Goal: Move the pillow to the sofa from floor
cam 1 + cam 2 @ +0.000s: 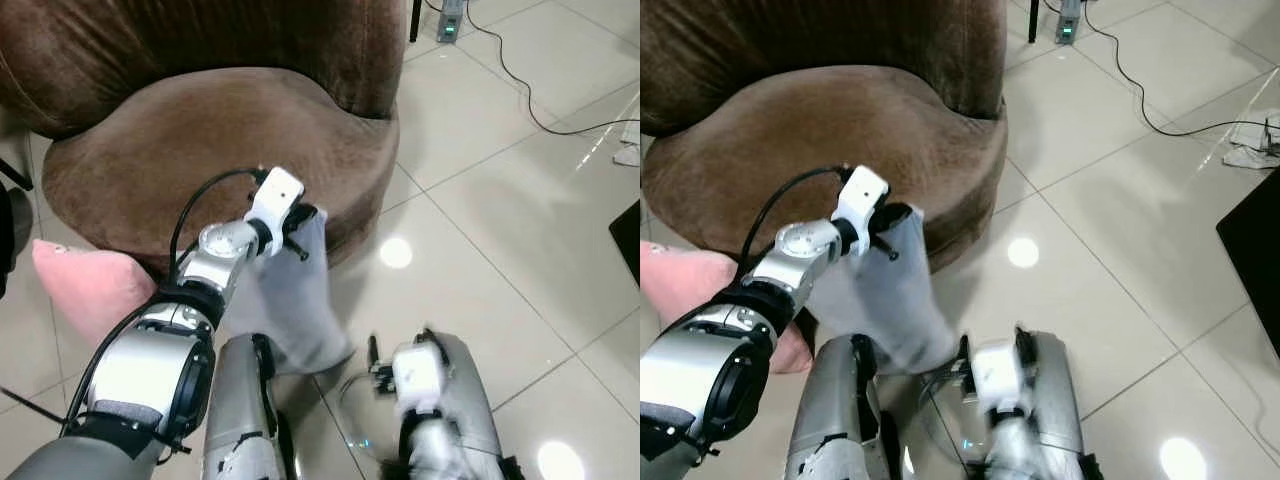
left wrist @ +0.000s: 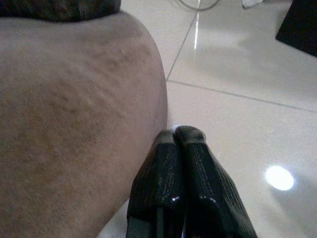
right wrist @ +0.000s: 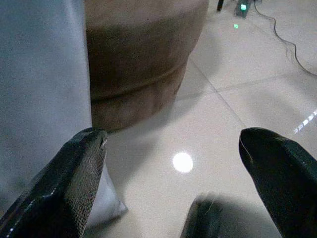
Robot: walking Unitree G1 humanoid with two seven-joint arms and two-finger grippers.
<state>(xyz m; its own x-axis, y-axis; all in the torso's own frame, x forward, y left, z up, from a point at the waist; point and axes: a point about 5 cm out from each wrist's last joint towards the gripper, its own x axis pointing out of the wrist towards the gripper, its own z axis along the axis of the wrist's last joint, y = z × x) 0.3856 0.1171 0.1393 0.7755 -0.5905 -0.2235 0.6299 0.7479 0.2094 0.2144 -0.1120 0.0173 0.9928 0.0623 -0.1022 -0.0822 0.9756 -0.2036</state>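
A grey pillow (image 1: 295, 305) hangs limp from its top corner, its lower end near the tiled floor beside the brown round sofa (image 1: 200, 130). My left gripper (image 1: 300, 228) is shut on that top corner, level with the front edge of the sofa seat. In the left wrist view the fingers (image 2: 168, 163) are pressed together next to the sofa's side. My right gripper (image 3: 171, 139) is open low over the floor, just right of the hanging grey pillow (image 3: 44, 74). A pink pillow (image 1: 85, 285) lies on the floor against the sofa's left side.
A black cable (image 1: 520, 90) runs across the tiles at the far right to a device with a green light (image 1: 450, 25). A black object (image 1: 628, 235) sits at the right edge. Bare glossy floor (image 1: 480, 250) stretches right of the sofa.
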